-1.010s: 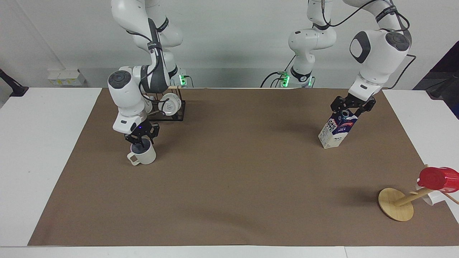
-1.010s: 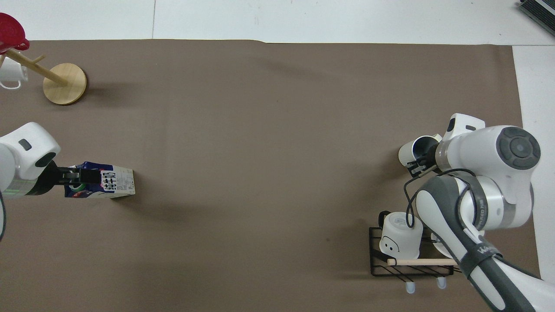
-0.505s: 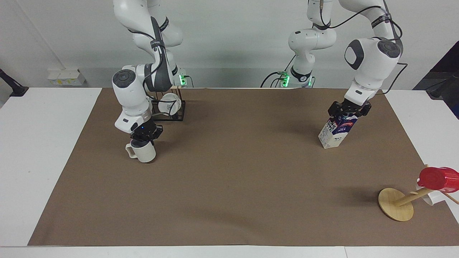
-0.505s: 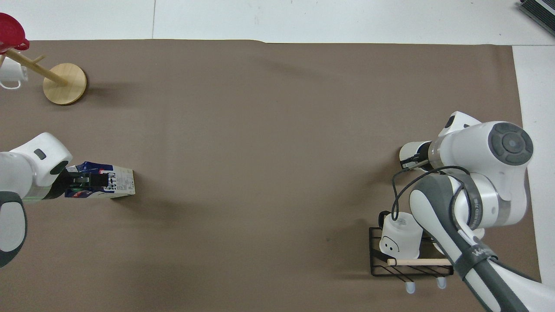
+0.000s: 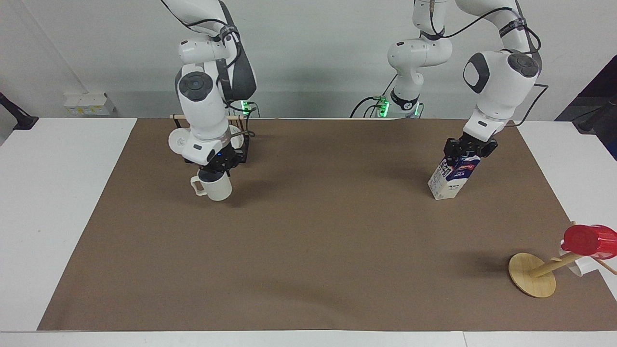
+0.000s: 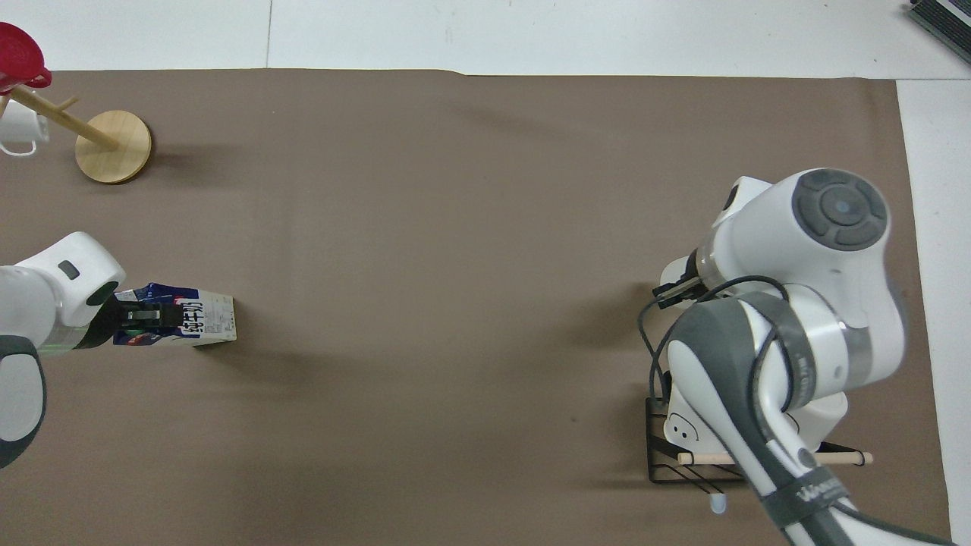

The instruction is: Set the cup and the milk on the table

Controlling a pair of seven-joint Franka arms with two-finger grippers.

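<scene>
While the left gripper [image 5: 466, 150] is closing on the top of the milk [image 5: 452, 177], the right gripper [image 5: 215, 169] grips the rim of the cup [image 5: 215, 186] with its fingers closed on the wall. A second ago the left gripper's jaws stood wide around the carton's gable; now they are closing on it, and the milk leans as before, its lower corner on the brown sheet toward the left arm's end of the table [image 5: 58, 193]. The carton has not shifted from that spot.

The cup has changed more. Earlier it stood on the sheet toward the right arm's end, with the right gripper reaching into its mouth; now it hangs from that gripper, lifted clear of the sheet, its shadow lying apart beneath it, its handle pointing toward the right arm's end. It has been carried closer to the black wire rack [image 5: 241, 144] at the table's edge by the robots.

At the corner toward the left arm's end, the wooden stand [image 5: 532, 274] with the red cup [image 5: 589, 239] stands as it did.
</scene>
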